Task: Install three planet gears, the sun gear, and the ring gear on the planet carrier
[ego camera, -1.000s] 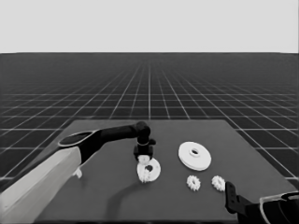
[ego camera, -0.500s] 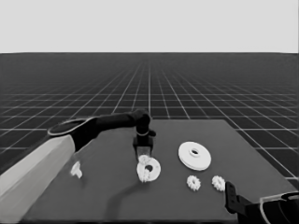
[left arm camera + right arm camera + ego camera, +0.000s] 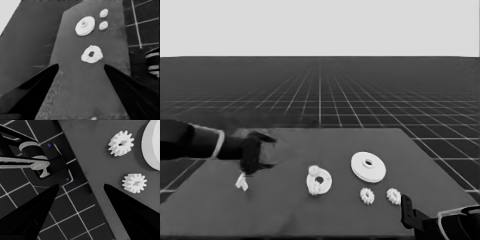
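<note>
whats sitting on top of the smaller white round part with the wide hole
Small white toothed gears sit on the smaller round part, clustered around its hole; their exact number cannot be told. The larger round part lies apart.

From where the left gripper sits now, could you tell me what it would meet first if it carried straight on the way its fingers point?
Most likely the smaller round part, which already carries gears: it lies dead ahead between the open fingers of the left gripper in the wrist view. The table in between looks bare, though depth is hard to judge.
</note>
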Action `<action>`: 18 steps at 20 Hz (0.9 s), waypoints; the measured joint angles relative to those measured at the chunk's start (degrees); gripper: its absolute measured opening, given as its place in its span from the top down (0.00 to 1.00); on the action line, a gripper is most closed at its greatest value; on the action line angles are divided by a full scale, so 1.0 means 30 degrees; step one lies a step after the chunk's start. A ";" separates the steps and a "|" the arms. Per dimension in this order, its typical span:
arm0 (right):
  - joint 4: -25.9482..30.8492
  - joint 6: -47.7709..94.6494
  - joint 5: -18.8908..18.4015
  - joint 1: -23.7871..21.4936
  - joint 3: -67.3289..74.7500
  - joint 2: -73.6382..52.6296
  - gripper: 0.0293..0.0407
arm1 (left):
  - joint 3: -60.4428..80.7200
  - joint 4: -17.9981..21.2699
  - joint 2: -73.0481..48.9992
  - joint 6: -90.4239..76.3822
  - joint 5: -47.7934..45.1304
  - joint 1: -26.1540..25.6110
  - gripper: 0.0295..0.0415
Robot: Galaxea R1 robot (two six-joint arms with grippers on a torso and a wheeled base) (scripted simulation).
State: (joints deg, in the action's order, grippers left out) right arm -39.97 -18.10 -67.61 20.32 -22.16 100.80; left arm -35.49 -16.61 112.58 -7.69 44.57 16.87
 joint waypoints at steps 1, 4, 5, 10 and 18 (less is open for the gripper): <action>0.0000 0.0000 0.0000 0.0000 0.0000 0.0000 0.19 | 0.1598 -0.0157 -0.1695 -0.1703 -0.0798 0.0370 0.23; 0.0000 0.0000 0.0000 0.0000 0.0000 0.0000 0.19 | 0.3404 -0.0338 -0.3560 -0.3640 -0.1707 0.0796 0.25; 0.0000 0.0000 0.0000 0.0000 0.0000 0.0000 0.19 | 0.3591 -0.0358 -0.3749 -0.3844 -0.1803 0.0843 0.25; 0.8110 -1.8210 -0.6583 -0.6172 -0.9557 1.0282 0.18 | 0.3834 -0.0384 -0.3993 -0.4115 -0.1929 0.0907 0.25; 0.6326 -1.8918 -0.5591 -0.3301 -1.3501 1.1956 0.19 | 0.3851 -0.0387 -0.4010 -0.4135 -0.1938 0.0912 0.25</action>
State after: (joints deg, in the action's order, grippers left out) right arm -20.99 -74.85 -84.39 10.42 -62.66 136.67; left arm -23.94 -17.77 100.55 -20.10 38.76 19.61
